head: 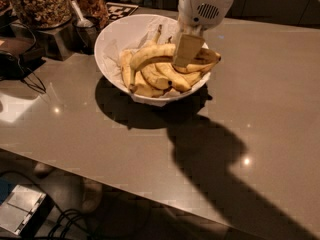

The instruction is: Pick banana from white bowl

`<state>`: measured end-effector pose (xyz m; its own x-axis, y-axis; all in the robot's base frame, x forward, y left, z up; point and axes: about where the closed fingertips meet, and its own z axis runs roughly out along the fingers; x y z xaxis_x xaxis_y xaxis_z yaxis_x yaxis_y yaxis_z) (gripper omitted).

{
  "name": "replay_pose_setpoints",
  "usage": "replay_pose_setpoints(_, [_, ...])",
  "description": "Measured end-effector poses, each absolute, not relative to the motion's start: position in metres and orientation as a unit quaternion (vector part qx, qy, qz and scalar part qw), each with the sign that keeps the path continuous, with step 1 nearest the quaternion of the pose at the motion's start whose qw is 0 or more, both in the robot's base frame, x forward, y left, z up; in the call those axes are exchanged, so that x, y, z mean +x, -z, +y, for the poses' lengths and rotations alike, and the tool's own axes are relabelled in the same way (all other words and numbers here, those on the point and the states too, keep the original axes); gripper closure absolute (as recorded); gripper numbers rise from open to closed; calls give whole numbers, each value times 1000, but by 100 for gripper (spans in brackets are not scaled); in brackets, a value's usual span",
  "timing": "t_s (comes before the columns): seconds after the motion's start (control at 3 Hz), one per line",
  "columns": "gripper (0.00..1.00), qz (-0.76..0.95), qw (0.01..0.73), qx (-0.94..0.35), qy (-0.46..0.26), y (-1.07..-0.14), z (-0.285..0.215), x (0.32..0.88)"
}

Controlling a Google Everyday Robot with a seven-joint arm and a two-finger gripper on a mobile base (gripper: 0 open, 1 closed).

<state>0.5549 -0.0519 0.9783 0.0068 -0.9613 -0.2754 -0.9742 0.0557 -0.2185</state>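
Note:
The white bowl [112, 39] stands at the back of the table, lined with crumpled white paper and holding several bananas. The banana [150, 55], long, curved and brown-speckled, lies across the top of the pile, its right end reaching over the bowl's rim. My gripper [187, 51] comes down from above onto the middle-right of this banana. One flat finger [186, 48] stands in front of the banana, and the other is hidden behind it. The gripper looks shut on the banana. Shorter bananas [150, 81] lie under it.
Jars of nuts and snacks [40, 4] and a metal cup with a spoon [85, 26] stand at the back left beside the bowl. A dark device with a cable [17, 61] lies at the left. The table's front edge runs diagonally below; floor clutter shows beneath.

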Motion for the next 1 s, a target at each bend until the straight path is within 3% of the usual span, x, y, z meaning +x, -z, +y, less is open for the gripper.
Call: replay_pose_setpoints(1.0, [100, 668, 243, -700, -72, -1002, -84, 498])
